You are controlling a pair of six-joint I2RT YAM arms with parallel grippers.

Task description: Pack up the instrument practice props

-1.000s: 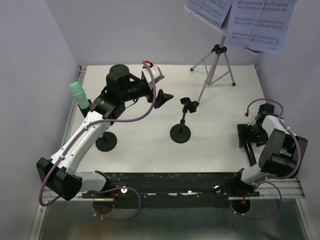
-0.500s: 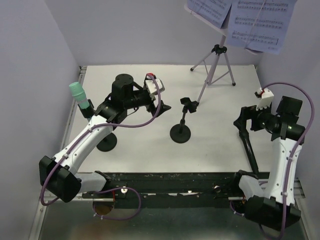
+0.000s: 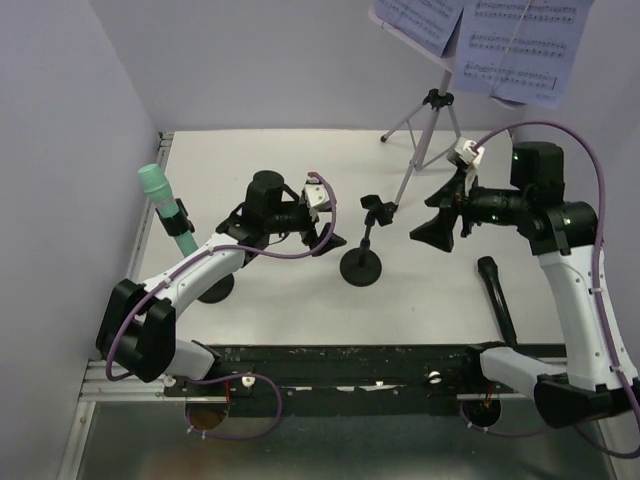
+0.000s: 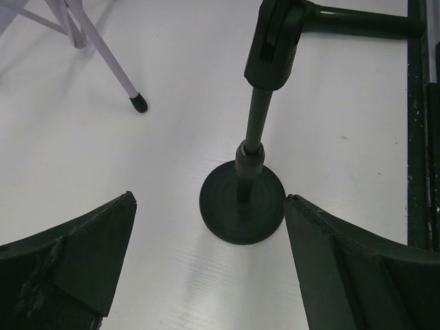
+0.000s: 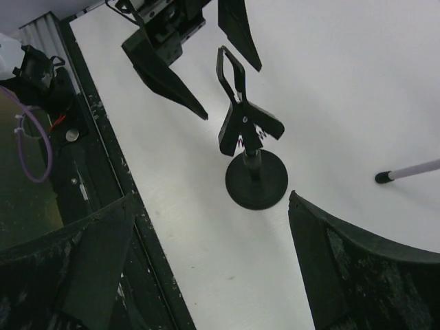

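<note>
Observer: room at the edges?

Arm: Left jaws and right jaws both gape wide, gripping nothing. Bare worktop (image 3: 290, 300) lies open toward the near rail.

Observer: obstructions?

Arm: Centre pole (image 3: 361, 262) stands upright between my jaws, nearer the left pair. Tripod (image 3: 436, 100) leg is close behind the right pair. Black microphone (image 3: 497, 295) lies flat under my right arm. Mint-green microphone (image 3: 153, 183) stands at the left wall.

Mint-green microphone (image 3: 153, 184); black microphone (image 3: 497, 293); black round-based pole (image 3: 362, 266); silver tripod (image 3: 416, 158); white table (image 3: 285, 300).
</note>
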